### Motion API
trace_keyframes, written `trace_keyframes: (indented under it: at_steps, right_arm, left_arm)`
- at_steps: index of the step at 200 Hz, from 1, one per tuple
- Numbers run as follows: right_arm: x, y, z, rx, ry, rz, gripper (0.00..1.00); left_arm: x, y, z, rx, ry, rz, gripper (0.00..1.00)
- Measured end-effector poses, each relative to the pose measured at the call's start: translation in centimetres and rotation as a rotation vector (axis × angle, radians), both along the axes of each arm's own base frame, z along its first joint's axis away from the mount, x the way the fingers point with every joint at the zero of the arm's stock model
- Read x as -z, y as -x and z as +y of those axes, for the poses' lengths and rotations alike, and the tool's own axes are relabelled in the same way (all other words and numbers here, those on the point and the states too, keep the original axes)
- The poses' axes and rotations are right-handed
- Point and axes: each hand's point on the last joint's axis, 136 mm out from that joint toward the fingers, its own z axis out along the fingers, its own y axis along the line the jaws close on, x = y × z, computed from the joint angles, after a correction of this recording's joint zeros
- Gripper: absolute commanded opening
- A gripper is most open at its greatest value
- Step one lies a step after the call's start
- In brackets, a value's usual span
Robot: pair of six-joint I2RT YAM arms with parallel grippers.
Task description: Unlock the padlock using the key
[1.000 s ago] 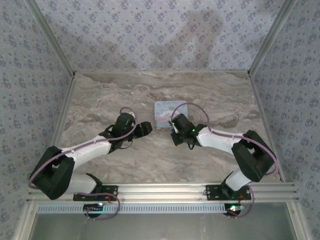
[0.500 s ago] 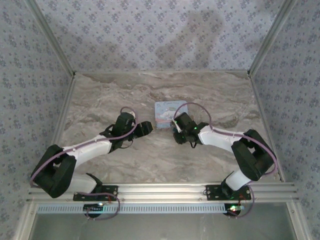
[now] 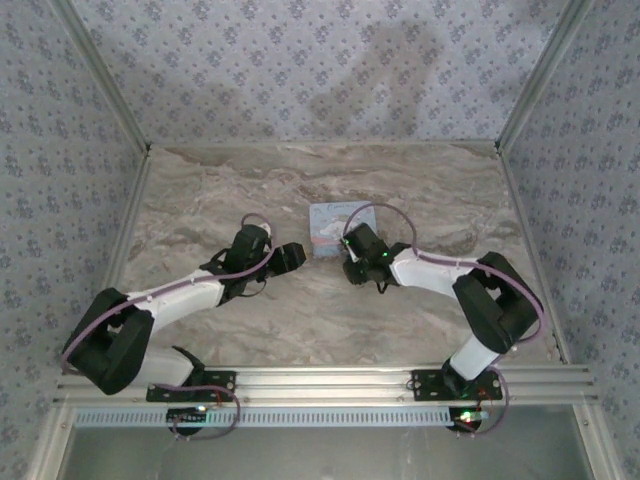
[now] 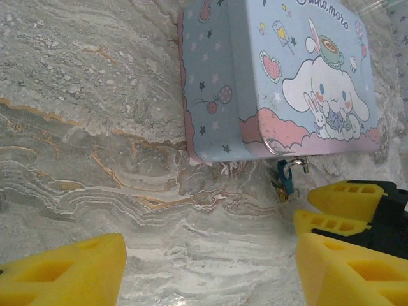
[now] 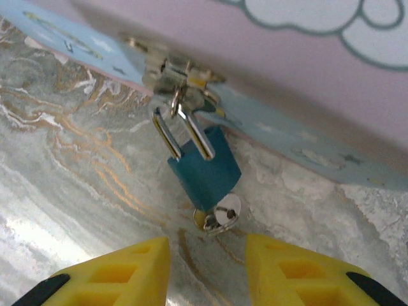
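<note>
A small teal padlock (image 5: 204, 167) hangs by its silver shackle from the hasp (image 5: 178, 76) of a light-blue cartoon tin (image 3: 332, 225). It lies on the marble in front of the tin's pink edge. A silver key (image 5: 224, 213) sticks out of the padlock's bottom end. My right gripper (image 5: 207, 268) is open just short of the key, with nothing between its yellow fingers. In the left wrist view the padlock (image 4: 285, 178) lies under the tin (image 4: 280, 76). My left gripper (image 4: 210, 274) stands wide open over bare marble, to the left of the lock.
Both grippers sit close together at the tin's near edge, left gripper (image 3: 293, 256) and right gripper (image 3: 348, 262). The right gripper's yellow fingers (image 4: 347, 194) show beside the left one's own finger. Patterned walls enclose the marble table (image 3: 200, 190) on three sides.
The right arm's elbow has drawn in to the left and its wrist has shifted slightly by the tin. The left arm has stayed still.
</note>
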Motion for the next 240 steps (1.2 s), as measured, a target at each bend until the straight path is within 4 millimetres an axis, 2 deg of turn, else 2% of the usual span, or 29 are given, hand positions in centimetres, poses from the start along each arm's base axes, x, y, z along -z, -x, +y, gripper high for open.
trace_keyframes:
  at_steps: [45,71,133,191,240]
  right_arm:
    - [0.7,-0.7,0.4,0.004,0.008,-0.001,0.38]
    - [1.2,-0.7,0.3,0.007,0.017,0.007,0.33]
    - [1.3,-0.9,0.5,0.003,0.012,0.000,0.00]
    - [0.7,0.2,0.4,-0.058,0.024,-0.021,0.00]
    - [-1.3,1.7,2.2,-0.195,-0.014,-0.052,0.00]
  left_arm:
    - [0.0,0.0,0.0,0.000,0.000,0.000,0.71]
    - [0.1,0.0,0.0,0.000,-0.001,0.002,0.71]
    - [0.1,0.0,0.0,0.000,-0.001,0.005,0.71]
    - [0.7,-0.7,0.4,-0.017,-0.009,0.016,0.72]
    - [-0.1,-2.7,-0.5,-0.026,-0.001,0.001,0.72]
